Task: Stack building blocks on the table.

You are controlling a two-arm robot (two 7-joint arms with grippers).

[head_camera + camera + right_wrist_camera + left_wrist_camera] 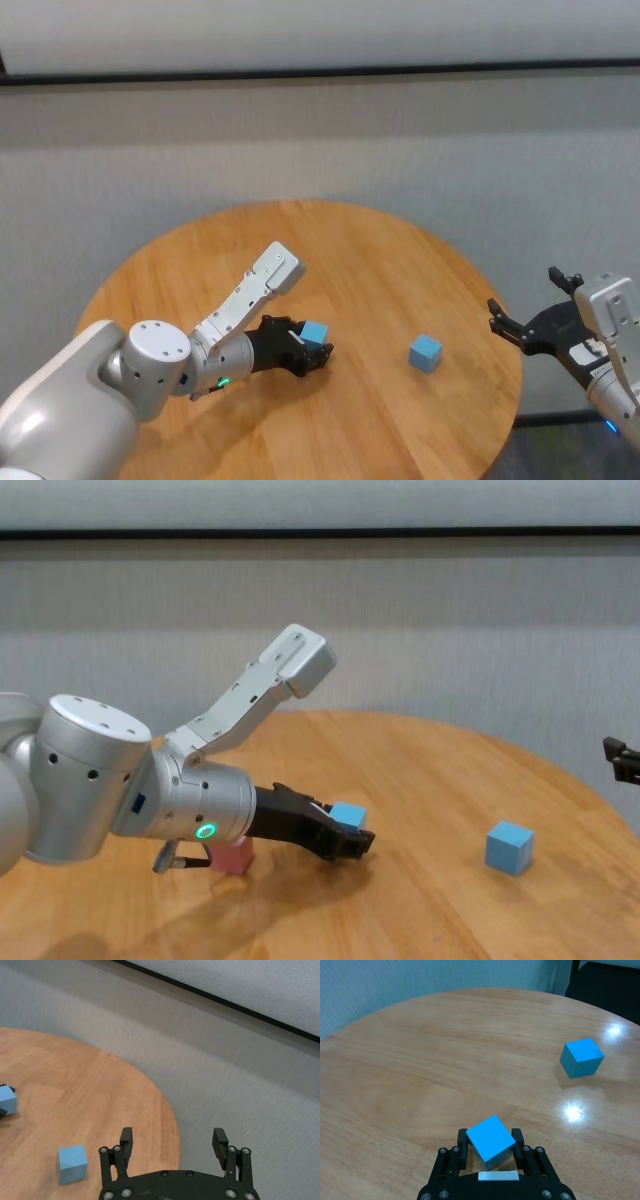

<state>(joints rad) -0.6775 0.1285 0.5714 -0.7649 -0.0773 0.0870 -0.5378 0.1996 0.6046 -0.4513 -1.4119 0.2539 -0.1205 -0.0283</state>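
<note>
The left gripper [490,1146] clasps a light blue block [490,1141] between its fingers [518,1139], seemingly just above the table [420,1070]; the right gripper [173,1144] hangs spread wide off-table.

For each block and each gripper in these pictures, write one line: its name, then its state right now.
Held blue block: gripped between the left gripper's fingers, low over the table.
Loose blue block: free, flat on the table, unstacked.
Pink block: on the table behind the left arm, partly hidden, nothing on top.
Left gripper: shut on the held blue block.
Right gripper: open, empty, off the table's right edge.
</note>
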